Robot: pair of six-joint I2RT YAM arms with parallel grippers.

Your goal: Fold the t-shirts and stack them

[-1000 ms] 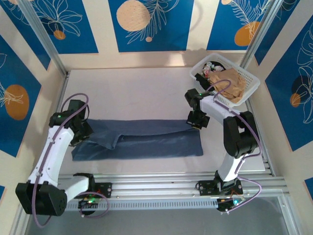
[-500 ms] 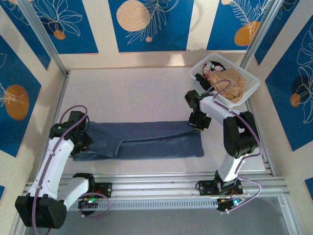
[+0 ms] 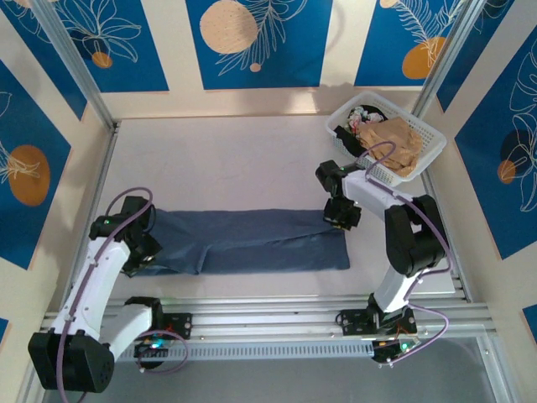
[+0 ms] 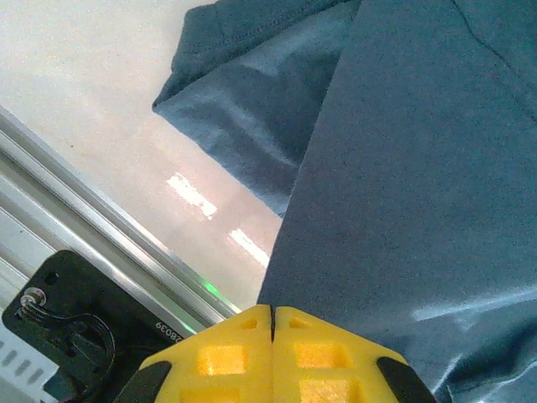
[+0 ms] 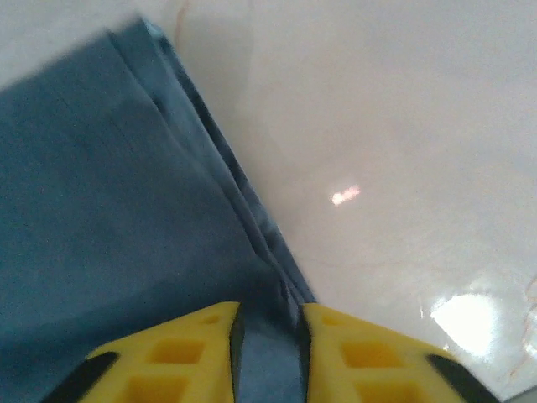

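A dusty slate-blue t-shirt (image 3: 252,242) lies folded into a long strip across the near part of the table. My left gripper (image 3: 143,249) is at its left end, low over the cloth. In the left wrist view its yellow jaws (image 4: 273,312) are shut, and a flat layer of the shirt (image 4: 403,168) runs straight out from them above a sleeve on the table. My right gripper (image 3: 340,217) is at the strip's far right corner. Its fingers (image 5: 267,323) stand apart with the shirt's folded edge (image 5: 101,210) lying loose in the gap.
A white lattice basket (image 3: 428,130) holding tan clothing (image 3: 394,143) stands at the back right, just behind the right arm. An aluminium rail (image 3: 294,306) runs along the near table edge, close to the left gripper (image 4: 75,227).
My left gripper has moved toward the near edge with the shirt layer, leaving the strip flatter and tidier. The right gripper's jaws have parted at the right corner.
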